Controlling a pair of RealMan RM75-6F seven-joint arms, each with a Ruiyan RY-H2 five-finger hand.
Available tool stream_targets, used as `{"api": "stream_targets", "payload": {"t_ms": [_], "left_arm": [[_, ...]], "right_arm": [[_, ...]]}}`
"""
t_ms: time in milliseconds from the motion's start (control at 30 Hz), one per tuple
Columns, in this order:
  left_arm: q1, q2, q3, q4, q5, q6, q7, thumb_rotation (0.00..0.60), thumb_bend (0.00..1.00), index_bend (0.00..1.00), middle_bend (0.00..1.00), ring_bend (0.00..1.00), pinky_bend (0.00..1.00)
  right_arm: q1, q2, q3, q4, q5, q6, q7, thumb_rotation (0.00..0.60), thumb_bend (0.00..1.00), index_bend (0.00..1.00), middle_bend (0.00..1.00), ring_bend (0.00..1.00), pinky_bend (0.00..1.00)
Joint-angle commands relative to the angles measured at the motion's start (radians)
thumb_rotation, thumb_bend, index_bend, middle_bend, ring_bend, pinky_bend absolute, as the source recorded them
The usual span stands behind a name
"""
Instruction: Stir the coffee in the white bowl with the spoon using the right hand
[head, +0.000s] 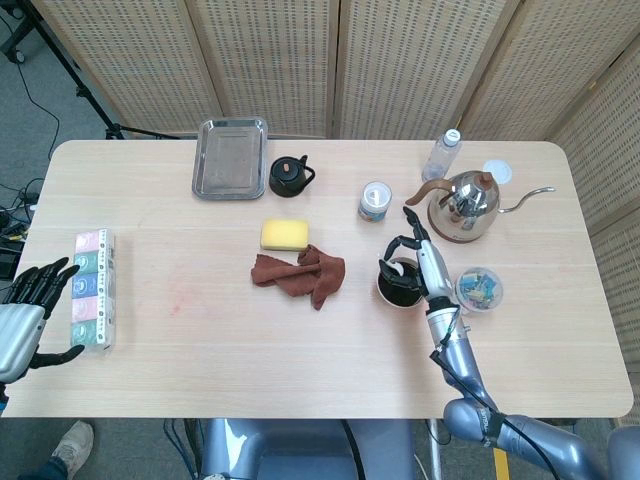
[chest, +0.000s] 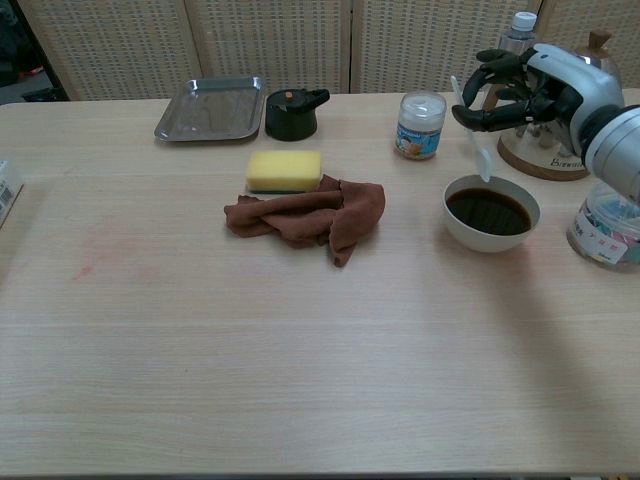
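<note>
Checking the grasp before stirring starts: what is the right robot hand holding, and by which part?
The right robot hand holds the white plastic spoon by its handle's upper end, bowl pointing down.

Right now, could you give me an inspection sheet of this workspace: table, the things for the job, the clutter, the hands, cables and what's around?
Surface: table, light wood, faint reddish stain at left.
Job's things: white bowl of dark coffee; spoon held above its rim, not yet in the coffee.
Clutter: tray, black pot, sponge touching brown cloth, jar, kettle, bottle, plastic tub, tissue pack.
Hands: right robot hand holds the spoon over the bowl; left robot hand is over the table's left edge, holding nothing, fingers apart.
Cables: some on the floor at left.
Surroundings: wicker screens behind; a shoe on the floor.
</note>
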Motion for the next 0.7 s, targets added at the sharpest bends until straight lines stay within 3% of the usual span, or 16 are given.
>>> {"api": "stream_targets", "payload": {"t_ms": [33,700], "left_arm": [[-0.001,0.001,0.001,0.0,0.0,-0.002,-0.002,0.6,0.06,0.0,0.0,0.0,0.0],[0.004,0.005,0.004,0.003,0.011,0.006,-0.02,0.6,0.06,0.0,0.0,0.0,0.0]], "right_arm": [[0.009,-0.028,-0.013,0.021,-0.003,-0.001,0.0,0.6,0.67,0.68,0.0,0.0,0.0],[0.037,-0.104,-0.059,0.193,-0.018,-0.06,0.025,0.6,0.67,0.69,0.0,0.0,0.0]]}}
